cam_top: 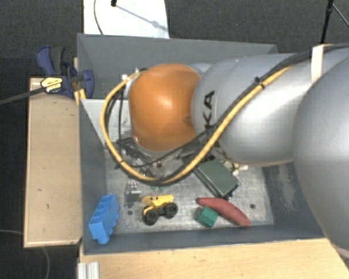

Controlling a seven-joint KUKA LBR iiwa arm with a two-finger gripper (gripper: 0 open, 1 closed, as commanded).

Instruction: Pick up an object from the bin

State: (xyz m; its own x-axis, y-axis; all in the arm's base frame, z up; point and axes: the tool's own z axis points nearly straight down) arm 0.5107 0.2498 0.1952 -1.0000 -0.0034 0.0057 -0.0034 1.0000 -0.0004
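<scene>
Gripper (139, 166) hung low over the left-middle floor of the bin (163, 237), under the arm's orange cover; clenched or released could not be told. Nothing seen held. Likeliest target: yellow plastic toy truck (159, 207), black wheels, upright, just in front. Ridged blue block (103, 217) by left wall; smooth red sausage shape (224, 210) touched green cube (207, 217).

The arm (267, 115) reaches in from the right — its orange cover (163, 106) uppermost, the gripper (141, 163) tucked beneath it.
</scene>
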